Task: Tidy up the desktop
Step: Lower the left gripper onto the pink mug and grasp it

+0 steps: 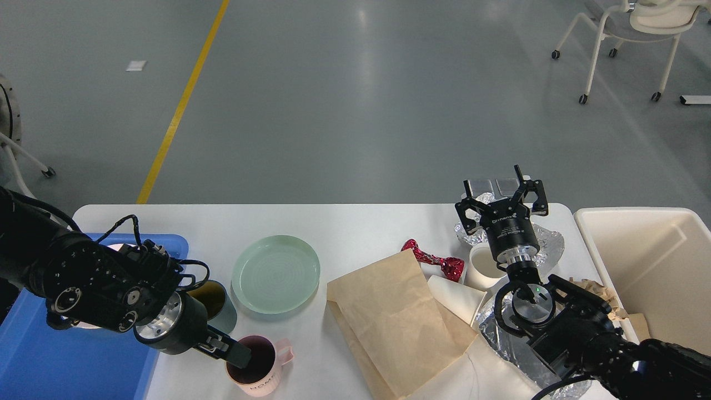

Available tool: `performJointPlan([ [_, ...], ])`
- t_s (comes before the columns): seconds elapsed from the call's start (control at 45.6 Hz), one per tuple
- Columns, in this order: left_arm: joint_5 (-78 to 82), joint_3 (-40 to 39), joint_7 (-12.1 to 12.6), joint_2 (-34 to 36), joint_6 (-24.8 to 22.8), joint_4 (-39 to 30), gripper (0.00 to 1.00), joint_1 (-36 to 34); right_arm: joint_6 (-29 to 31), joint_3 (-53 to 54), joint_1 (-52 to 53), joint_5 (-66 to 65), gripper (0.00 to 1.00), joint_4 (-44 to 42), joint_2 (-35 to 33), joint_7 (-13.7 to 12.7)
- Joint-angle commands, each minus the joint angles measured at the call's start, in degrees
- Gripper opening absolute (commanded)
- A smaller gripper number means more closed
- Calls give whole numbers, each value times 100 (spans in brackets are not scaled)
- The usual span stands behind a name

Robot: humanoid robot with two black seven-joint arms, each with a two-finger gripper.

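The desktop (355, 228) fills the lower half of the head view, its far edge running across mid-frame with grey floor beyond. The left gripper (239, 351), at 7 o'clock, is angled down over a pink mug (261, 369) near the front edge; one finger is above the mug's dark interior, and how far the fingers are spread cannot be told. Just behind that gripper stands a grey-green cup (218, 303), and beside it, toward 8 o'clock of centre, lies a pale green plate (276, 273). A blue tray (83, 361) occupies the left end. The right gripper (502, 197), at 3 o'clock, points away from the camera with its fingers spread wide and nothing between them, above crumpled foil (547, 244). Below it stands a white paper cup (482, 266); a red foil wrapper (436, 259) lies just left of that cup. A brown paper bag (389, 319) lies flat at 6 o'clock. A cream bin (655, 266) adjoins the right end.
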Motion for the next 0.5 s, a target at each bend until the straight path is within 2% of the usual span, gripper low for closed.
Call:
performJointPlan([
  [0.0, -10, 5, 28, -2, 34, 133, 74, 99, 0, 0, 0, 7, 100, 0, 0, -5],
  [0.197, -19, -4, 80, -108, 42, 248, 71, 257, 0, 0, 0, -1, 100, 0, 0, -5],
  [0.394, -28, -4, 159, -310, 209, 458, 53, 529, 0, 0, 0, -1, 100, 0, 0, -5],
  [0.482, -36, -4, 186, -389, 236, 555, 50, 643, 0, 0, 0, -1, 100, 0, 0, -5],
])
